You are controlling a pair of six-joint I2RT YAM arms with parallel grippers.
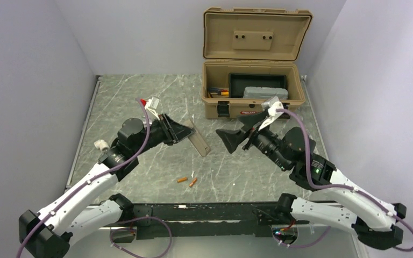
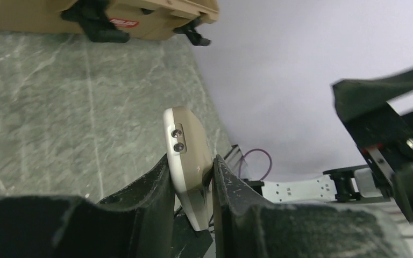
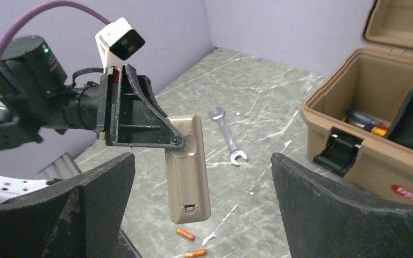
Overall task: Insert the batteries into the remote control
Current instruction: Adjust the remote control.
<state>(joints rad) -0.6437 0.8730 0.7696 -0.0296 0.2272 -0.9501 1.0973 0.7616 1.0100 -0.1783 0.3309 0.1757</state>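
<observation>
Left tool (image 2: 191, 166) clenched on one end of the remote control (image 3: 187, 172), holding it off the table (image 3: 269, 107) with the tan back turned to the right tool (image 1: 225, 142). That presents the battery bay for access. Bay cover looks shut, so it likely goes first. Right tool fully released, empty, facing the remote control. Batteries (image 3: 185, 233) lie loose on the table under the remote control, untouched. Wrench (image 3: 227, 137) beyond it, irrelevant.

Both arms (image 1: 80, 191) wear white shells with black joints. A purple cable (image 1: 149, 126) trails along each. The left gripper (image 1: 185, 130) and right gripper (image 1: 223, 141) are black wedges. A white camera box (image 3: 119, 40) caps the left wrist. A green light (image 1: 317, 172) glows at four o'clock.
</observation>
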